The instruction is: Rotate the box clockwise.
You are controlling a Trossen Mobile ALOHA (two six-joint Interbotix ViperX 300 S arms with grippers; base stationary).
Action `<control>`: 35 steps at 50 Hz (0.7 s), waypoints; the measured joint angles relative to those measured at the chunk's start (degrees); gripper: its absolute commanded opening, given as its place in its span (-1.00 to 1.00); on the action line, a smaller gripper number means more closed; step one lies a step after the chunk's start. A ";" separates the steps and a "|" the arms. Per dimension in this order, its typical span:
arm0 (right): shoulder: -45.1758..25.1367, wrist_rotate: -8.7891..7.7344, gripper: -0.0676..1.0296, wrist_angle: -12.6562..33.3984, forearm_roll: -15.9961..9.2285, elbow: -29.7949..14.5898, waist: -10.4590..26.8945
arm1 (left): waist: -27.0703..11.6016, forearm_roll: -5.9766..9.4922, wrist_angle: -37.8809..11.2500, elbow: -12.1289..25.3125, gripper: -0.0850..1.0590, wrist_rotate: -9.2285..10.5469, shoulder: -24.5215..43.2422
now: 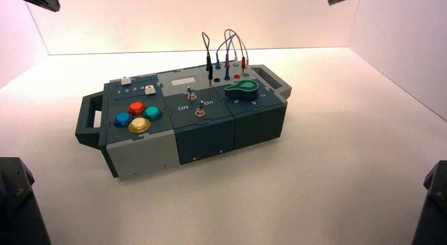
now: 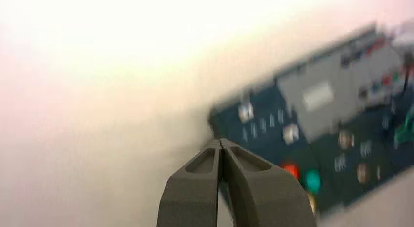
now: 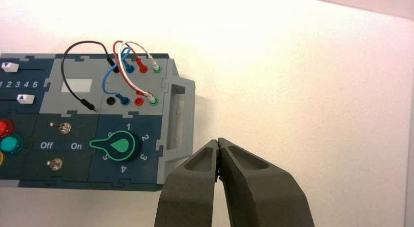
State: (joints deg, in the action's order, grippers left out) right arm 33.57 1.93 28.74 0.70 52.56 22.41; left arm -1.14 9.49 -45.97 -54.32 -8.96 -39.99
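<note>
Askew on the white tabletop (image 1: 316, 187), the box (image 1: 205, 145), right end set farther back than left. Left handle (image 1: 87, 116) jutting toward the left wall (image 1: 16, 45), right handle (image 1: 284, 89) toward the right wall (image 1: 406, 50). Wide stretch of surface in front of the box and to its right; narrower strips behind it, before the back wall (image 1: 184, 18), and off its left end. Long front edge running obliquely, near left corner closest to the high camera.

Left gripper (image 2: 220, 141) at the top left corner of the high view, tips lined up with the left end of the box in its wrist view; pincer fully closed, nothing in its grip. Right gripper (image 3: 218, 141) just showing at the top right of the high view, tips lined up just beyond the right handle of the box; pincer fully closed, grip empty. Height of both above the box: cannot tell.

On top of the box, four round buttons (image 1: 138, 116) near the left end, two toggle switches (image 1: 200, 112) mid-panel, green knob (image 3: 119, 145) toward the right, pointer toward the "On" lettering. Wires (image 3: 117, 71) at the back right, one black plug (image 3: 89, 105) loose over the panel.
</note>
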 measured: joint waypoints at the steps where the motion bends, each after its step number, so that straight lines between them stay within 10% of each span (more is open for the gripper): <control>1: -0.79 0.00 -0.91 0.00 -0.26 -0.35 0.09 | -0.62 0.00 -1.41 -0.35 -0.91 0.00 -0.70; 11: -4.75 -0.09 -0.91 0.00 -2.02 -3.08 1.49 | -8.96 1.23 -8.53 -0.70 -0.91 1.49 -3.25; 35: -18.98 -0.88 -0.90 1.93 -2.29 -15.64 3.96 | -37.00 3.25 -15.82 5.89 -0.91 17.23 5.36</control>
State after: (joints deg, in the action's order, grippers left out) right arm 14.59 1.05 30.67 -1.58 36.91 26.37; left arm -38.14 12.74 -61.79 -48.43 8.26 -34.63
